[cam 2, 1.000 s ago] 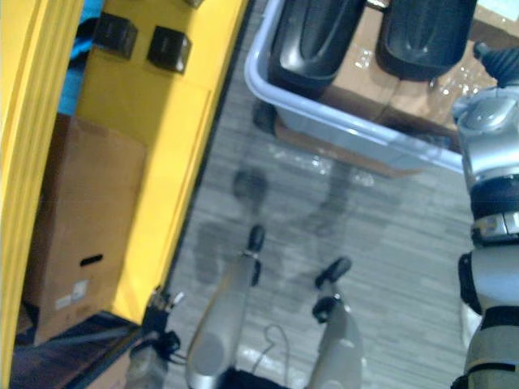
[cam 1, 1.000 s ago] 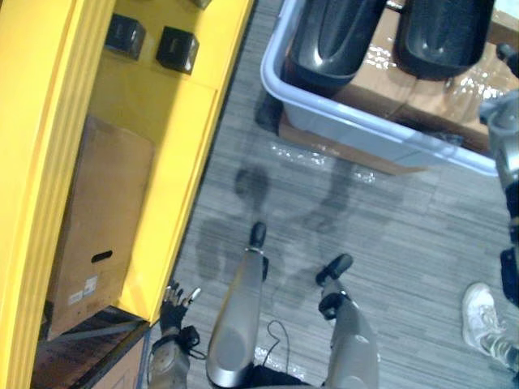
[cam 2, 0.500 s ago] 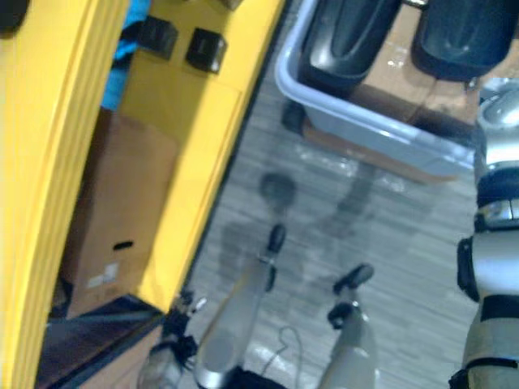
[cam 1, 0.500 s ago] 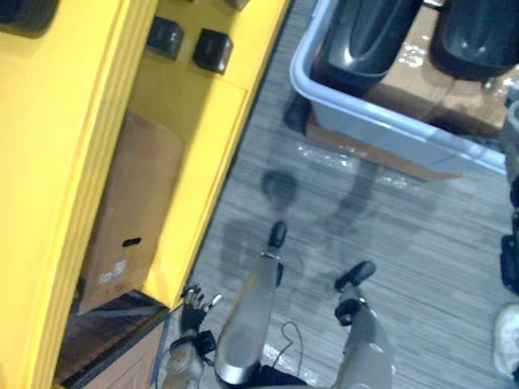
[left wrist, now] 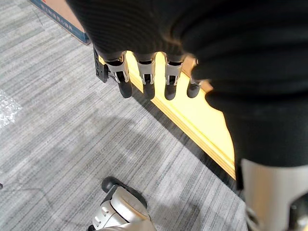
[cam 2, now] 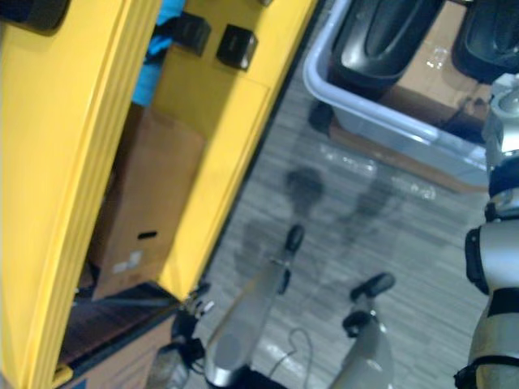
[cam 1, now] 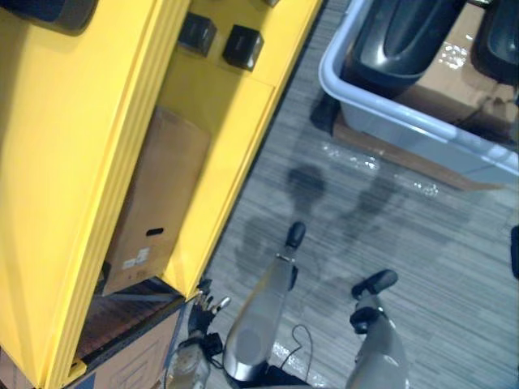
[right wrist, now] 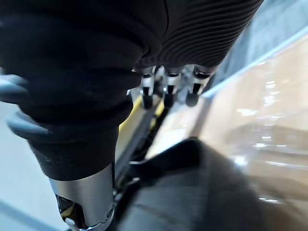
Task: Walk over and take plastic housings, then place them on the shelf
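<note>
While it is hanging empty with straight fingers, the left robot hand (left wrist: pixel 147 82) is hovering just beside the yellow shelf (cam 1: pixel 97 162). The right robot hand (right wrist: pixel 167 91) is dangling loose fingers, holding nothing. The plastic housings (cam 1: pixel 401 36) are lying in the pale bin (cam 1: pixel 381 109), close to the right hand. I am judging this as the reaching step; the next move is calling for closing the right hand on a housing.

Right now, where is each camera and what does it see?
Left eye: head, looking down at yellow shelf, grey bin, left hand.
Right eye: beside it, same scene, plus right arm.
Left wrist: past left hand's fingers to carpet, shelf edge.
Right wrist: past right hand to a dark housing.
Both eyes share shelf and bin.
</note>
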Robot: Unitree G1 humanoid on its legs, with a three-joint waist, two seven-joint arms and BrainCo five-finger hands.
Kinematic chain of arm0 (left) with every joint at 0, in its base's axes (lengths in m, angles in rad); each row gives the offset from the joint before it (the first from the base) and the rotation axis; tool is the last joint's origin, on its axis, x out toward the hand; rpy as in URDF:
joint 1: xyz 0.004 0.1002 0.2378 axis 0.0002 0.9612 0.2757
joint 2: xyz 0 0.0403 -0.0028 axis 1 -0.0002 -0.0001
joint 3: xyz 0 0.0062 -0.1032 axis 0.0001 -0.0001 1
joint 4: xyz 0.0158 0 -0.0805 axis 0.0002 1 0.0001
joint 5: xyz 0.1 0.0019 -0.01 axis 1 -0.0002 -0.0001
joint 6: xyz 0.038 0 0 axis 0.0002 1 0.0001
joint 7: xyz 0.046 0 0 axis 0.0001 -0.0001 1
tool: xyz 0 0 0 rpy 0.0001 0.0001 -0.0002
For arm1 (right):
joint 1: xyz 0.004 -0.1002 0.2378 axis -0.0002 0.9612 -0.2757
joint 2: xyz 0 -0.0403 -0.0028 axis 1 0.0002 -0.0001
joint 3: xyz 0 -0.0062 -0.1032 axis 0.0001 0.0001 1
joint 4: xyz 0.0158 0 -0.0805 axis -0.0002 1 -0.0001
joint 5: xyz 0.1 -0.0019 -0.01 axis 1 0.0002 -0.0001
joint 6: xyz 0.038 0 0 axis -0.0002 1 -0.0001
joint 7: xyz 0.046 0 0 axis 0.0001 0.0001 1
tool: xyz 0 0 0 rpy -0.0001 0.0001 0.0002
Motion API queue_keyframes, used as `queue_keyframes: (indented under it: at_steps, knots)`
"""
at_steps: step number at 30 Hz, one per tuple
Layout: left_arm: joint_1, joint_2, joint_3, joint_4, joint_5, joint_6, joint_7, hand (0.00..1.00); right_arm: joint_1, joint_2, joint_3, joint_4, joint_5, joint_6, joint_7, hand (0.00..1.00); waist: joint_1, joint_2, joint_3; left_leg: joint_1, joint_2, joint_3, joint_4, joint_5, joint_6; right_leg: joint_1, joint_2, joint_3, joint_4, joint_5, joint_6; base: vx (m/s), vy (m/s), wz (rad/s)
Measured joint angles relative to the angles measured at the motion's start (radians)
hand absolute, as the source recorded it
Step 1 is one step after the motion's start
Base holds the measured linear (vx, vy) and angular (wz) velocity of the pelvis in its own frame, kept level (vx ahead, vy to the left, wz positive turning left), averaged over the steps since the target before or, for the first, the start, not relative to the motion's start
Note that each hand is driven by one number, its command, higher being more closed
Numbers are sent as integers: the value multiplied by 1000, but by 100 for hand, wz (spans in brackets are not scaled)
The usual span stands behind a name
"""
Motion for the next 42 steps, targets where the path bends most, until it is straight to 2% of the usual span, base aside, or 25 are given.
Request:
queue_keyframes:
  at_steps: [2, 4, 7, 9, 15, 16, 18, 20, 21, 23, 24, 26, 30, 35, 38, 42]
  knots:
    - [0, -1, -25, 10, 0, -1, -2, 0, -1, -11, 0, 22, 14, 28, -3, 0, 12, 17, -12, -3, -3, -2, -2, 0, 0, -1, -2, -2, -1, 0, 2, 34, 5, 5]
    - [0, -5, -39, 26, 1, -2, -5, 0, -5, -26, 0, 24, 13, 41, -41, 0, 22, 35, -25, -6, -7, -4, -3, 0, 0, -4, -6, -5, 0, -1, 4, 33, 5, 5]
    - [-1, -4, -58, 30, 0, -2, -4, 0, -7, -43, 0, 25, 13, 55, -61, 0, 30, 41, -29, -7, -13, -6, -2, 0, 0, -5, -12, -5, 0, -4, 7, 11, 3, 1]
    - [-2, -4, -62, 30, -1, -5, -4, 0, -8, -55, 0, 25, 13, 66, -56, 0, 36, 41, -29, -12, -16, -6, -1, -1, 0, -8, -15, -5, -1, -5, 5, 0, 0, 0]
    - [-4, -4, -65, 28, -4, 1, -5, 0, -27, -88, 41, 20, 13, 122, 26, 0, 50, 41, -29, -31, -17, -9, 3, -2, 0, -24, -15, -5, 0, -5, 5, 0, 0, 0]
    - [-3, -4, -65, 28, -6, 1, -6, 0, -27, -100, 45, 10, 13, 137, 56, 100, 51, 42, -29, -31, -17, -9, 4, -2, 0, -24, -15, -5, 1, -5, 5, 0, 0, 0]
    - [-3, -4, -67, 28, -28, 2, -6, 0, -28, -115, 59, -1, 12, 166, 91, 100, 51, 42, -30, -30, -16, -9, 4, -2, 0, -24, -15, -5, 1, -5, 5, 0, 0, 0]
    - [-3, -4, -69, 28, -35, 3, -7, 0, -36, -142, 88, -14, 9, 228, 141, 100, 51, 42, -30, -30, -16, -9, 6, -4, 0, -24, -15, -5, 2, -6, 7, 0, 0, 0]
    - [-3, -4, -69, 28, -36, 3, -7, 0, -41, -150, 90, -14, 8, 242, 155, 100, 51, 42, -30, -30, -16, -8, 7, -4, 0, -23, -15, -5, 1, -6, 7, 0, 0, 0]
    - [-3, -3, -69, 28, -39, 3, -7, 0, -54, -176, 110, -14, -14, 290, 219, 100, 51, 42, -30, -30, -16, -8, 8, -4, 0, -22, -15, -5, 1, -6, 7, 0, 0, 0]
    - [-2, -3, -66, 28, -39, 3, -6, 0, -64, -201, 123, -14, -30, 326, 278, 100, 51, 42, -30, -30, -16, -8, 8, -5, -1, -22, -15, -5, 1, -6, 7, 0, 0, 0]
    - [-2, -3, -65, 28, -40, 3, -6, 0, -69, -214, 125, -14, -35, 344, 312, 100, 51, 42, -30, -28, -15, -7, 8, -5, -1, -21, -14, -3, 1, -6, 6, 3, -4, -2]
    - [0, -3, -64, 26, -39, 3, -5, 0, -90, -225, 151, 17, -69, 436, 472, 100, 51, 45, -32, -13, -12, -2, 6, -6, -2, -9, -12, 0, -2, -5, 5, 7, -5, -2]
    - [6, -3, -63, 17, -38, 3, -6, 0, -87, -193, 169, 47, -184, 495, 576, 100, 51, 45, -32, 9, -12, -2, 5, -7, -2, 11, -12, 0, -2, -6, 6, 0, 0, 0]
    - [18, -3, -62, -1, -37, 2, -6, 0, -85, -170, 169, 69, -267, 494, 606, 100, 50, 45, -32, 14, -12, -2, 5, -7, -2, 17, -13, 0, -3, -6, 6, 0, 0, 0]
    - [29, -3, -60, -24, -35, -1, -6, 0, -84, -146, 169, 85, -313, 489, 609, 100, 48, 45, -32, 32, -12, -2, 0, -7, -2, 34, -13, 0, -5, -4, 5, 0, 0, 0]
